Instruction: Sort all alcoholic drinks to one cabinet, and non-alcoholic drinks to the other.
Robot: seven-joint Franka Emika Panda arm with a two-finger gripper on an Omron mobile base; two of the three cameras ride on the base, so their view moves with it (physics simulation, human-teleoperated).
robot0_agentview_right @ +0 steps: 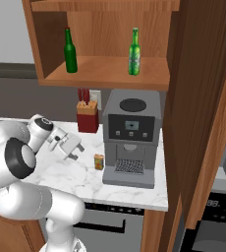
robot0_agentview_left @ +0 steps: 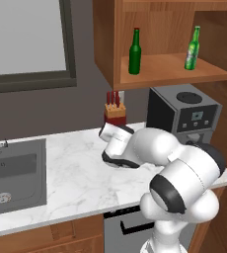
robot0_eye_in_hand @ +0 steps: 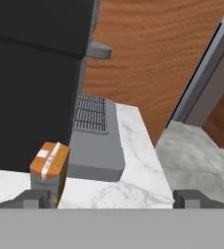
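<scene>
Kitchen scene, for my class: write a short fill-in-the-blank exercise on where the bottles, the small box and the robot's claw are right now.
1. Both green bottles, the dark bottle and the bright bottle, stand on the cabinet ____.
2. The small orange box sits on the counter beside the coffee ____.
3. The knife block holds knives with ____ handles.
4. The claw holds ____.

Missing words: shelf; machine; red; nothing

No text or brand can be read. The pale label on the bright green glass bottle, above the grey coffee machine, and that machine's small display are too blurred.
</scene>
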